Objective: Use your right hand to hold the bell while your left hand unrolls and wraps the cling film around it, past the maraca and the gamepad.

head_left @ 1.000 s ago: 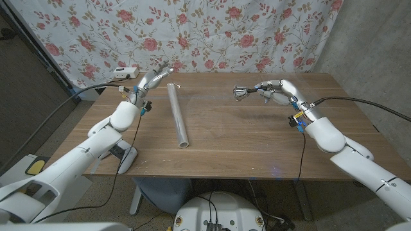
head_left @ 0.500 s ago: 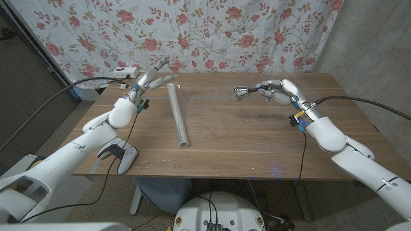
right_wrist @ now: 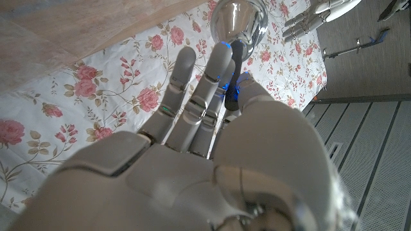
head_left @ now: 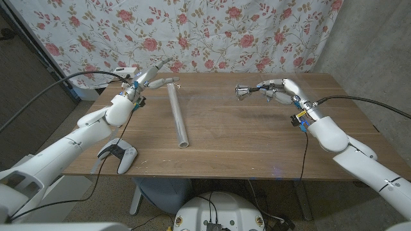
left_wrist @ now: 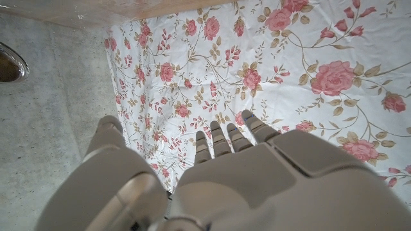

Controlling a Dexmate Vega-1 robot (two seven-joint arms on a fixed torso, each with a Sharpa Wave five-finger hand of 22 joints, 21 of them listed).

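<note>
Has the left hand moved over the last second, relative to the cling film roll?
Yes. The left hand has turned and shifted slightly, staying near the far end of the clear cling film roll, which stayed put.

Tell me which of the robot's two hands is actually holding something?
The right hand, far right over the table, holds the small silver bell in its fingertips. The left hand reaches with spread fingers near the far end of the cling film roll, gripping nothing.

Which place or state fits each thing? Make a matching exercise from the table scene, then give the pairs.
Things:
1. bell
2. cling film roll
3. gamepad
4. left hand

Places or states:
A. near the table's front left edge
B. held by the right hand
C. raised, fingers apart, holding nothing
D. lying lengthwise on the table, untouched

Pairs: 1-B, 2-D, 3-A, 4-C
</note>
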